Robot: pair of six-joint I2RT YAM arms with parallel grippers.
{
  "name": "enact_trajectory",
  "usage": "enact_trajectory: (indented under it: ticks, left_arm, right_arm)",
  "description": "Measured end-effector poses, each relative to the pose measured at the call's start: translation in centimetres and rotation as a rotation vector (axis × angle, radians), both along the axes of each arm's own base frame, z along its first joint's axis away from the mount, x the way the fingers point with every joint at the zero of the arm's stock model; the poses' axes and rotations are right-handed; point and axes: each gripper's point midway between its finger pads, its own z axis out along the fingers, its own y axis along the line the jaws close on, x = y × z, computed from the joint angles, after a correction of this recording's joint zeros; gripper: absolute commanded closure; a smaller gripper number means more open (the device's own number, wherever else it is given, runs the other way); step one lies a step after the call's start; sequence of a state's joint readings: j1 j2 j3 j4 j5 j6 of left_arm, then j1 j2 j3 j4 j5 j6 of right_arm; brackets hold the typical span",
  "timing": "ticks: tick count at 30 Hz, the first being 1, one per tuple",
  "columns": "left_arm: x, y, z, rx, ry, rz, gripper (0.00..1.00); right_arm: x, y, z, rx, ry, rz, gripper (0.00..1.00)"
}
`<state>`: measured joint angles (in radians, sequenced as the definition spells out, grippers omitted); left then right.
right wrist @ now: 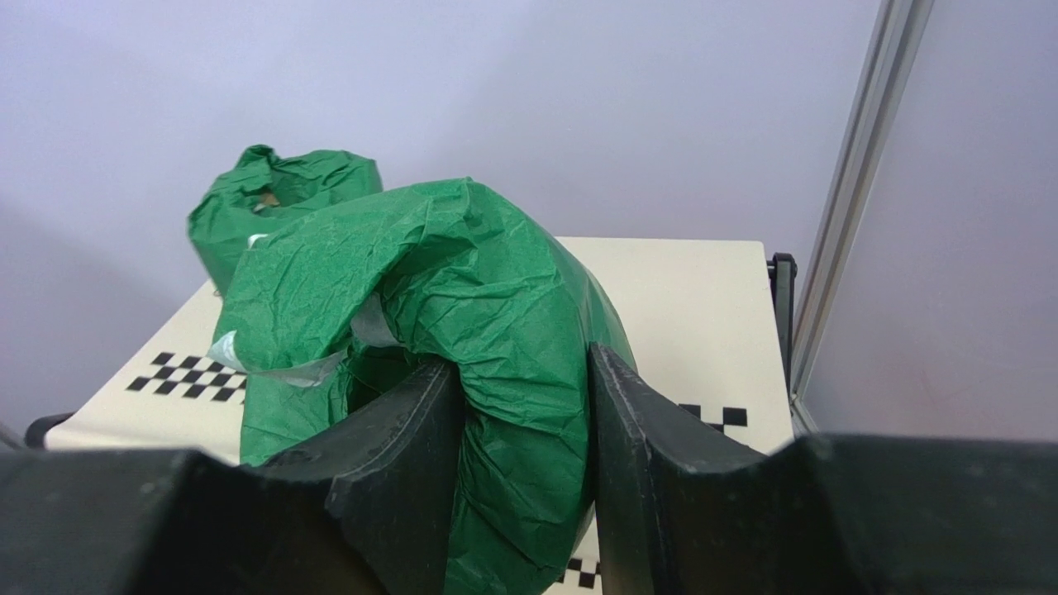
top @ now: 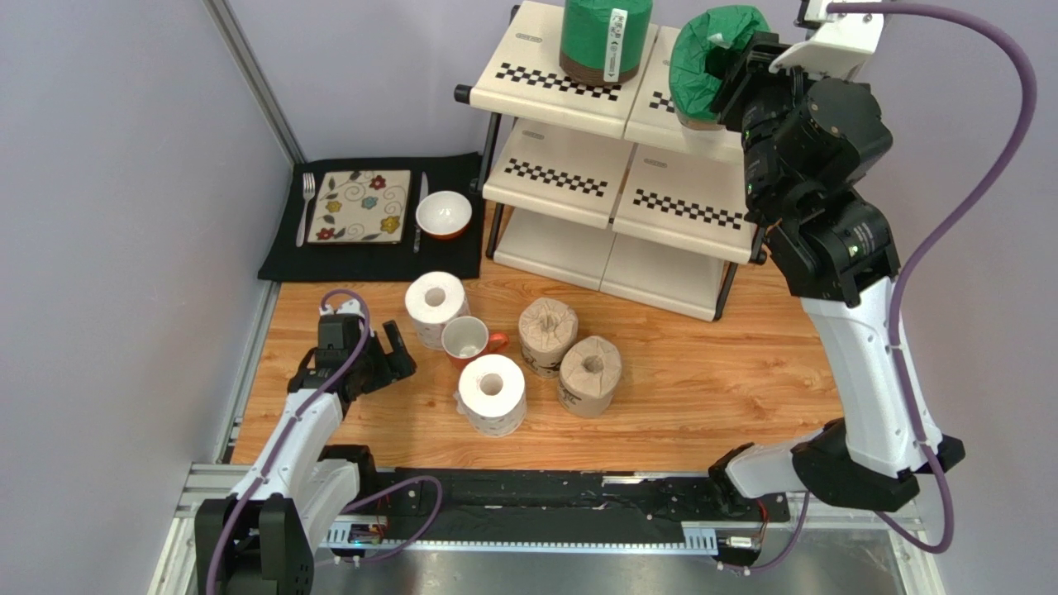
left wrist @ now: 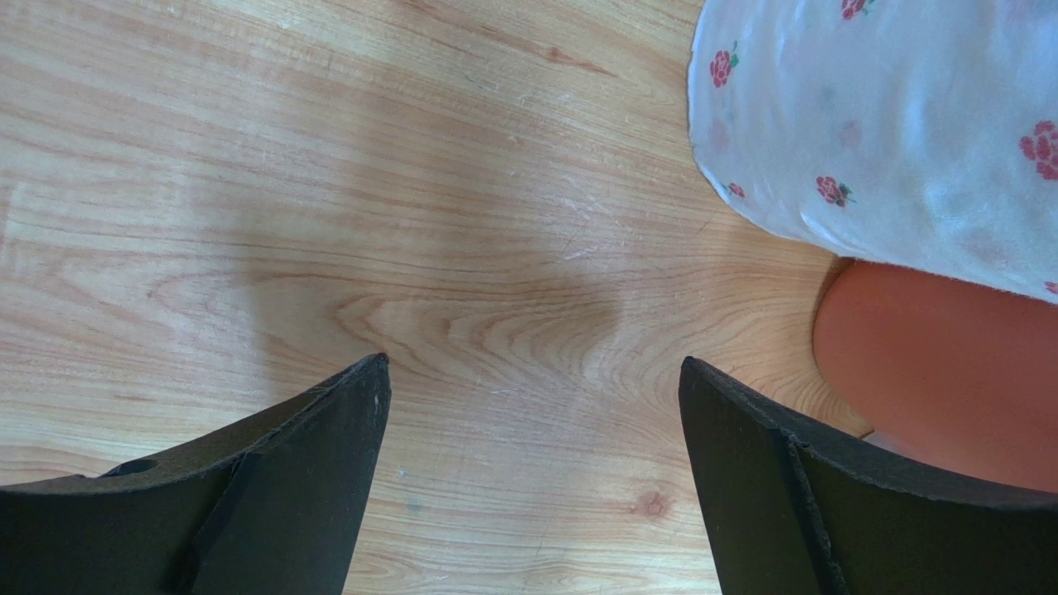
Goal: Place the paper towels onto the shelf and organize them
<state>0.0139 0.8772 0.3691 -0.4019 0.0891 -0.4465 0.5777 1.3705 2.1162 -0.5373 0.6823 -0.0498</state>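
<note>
The three-tier shelf (top: pixel 565 159) stands at the back. One green roll (top: pixel 605 37) stands upright on its top left panel. My right gripper (top: pixel 730 77) is shut on the second green roll (top: pixel 703 62), tilted over the top right panel; in the right wrist view the fingers (right wrist: pixel 410 434) pinch its wall (right wrist: pixel 522 335). Two white rolls (top: pixel 435 306) (top: pixel 493 392) and two tan rolls (top: pixel 548 332) (top: pixel 591 373) stand on the wooden table. My left gripper (top: pixel 395 351) is open and empty, low beside the white roll (left wrist: pixel 894 112).
A white-and-orange mug (top: pixel 467 336) sits between the white rolls; it also shows in the left wrist view (left wrist: pixel 944 372). A black placemat (top: pixel 280 254) at back left holds a floral plate (top: pixel 361 206), fork, knife and small bowl (top: pixel 443 213). A metal post runs along the left wall.
</note>
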Motion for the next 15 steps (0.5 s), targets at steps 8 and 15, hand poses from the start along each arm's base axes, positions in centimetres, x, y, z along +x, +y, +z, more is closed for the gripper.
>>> enact_trajectory:
  ticks: [8, 15]
  left_arm:
    - [0.0, 0.0, 0.0, 0.000, 0.000, 0.000, 0.05]
    - [0.0, 0.0, 0.0, 0.000, 0.000, 0.000, 0.05]
  right_arm:
    - [4.2, -2.0, -2.2, 0.059, 0.050, -0.024, 0.61]
    - [6.8, -0.5, -2.2, 0.105, 0.053, 0.075, 0.61]
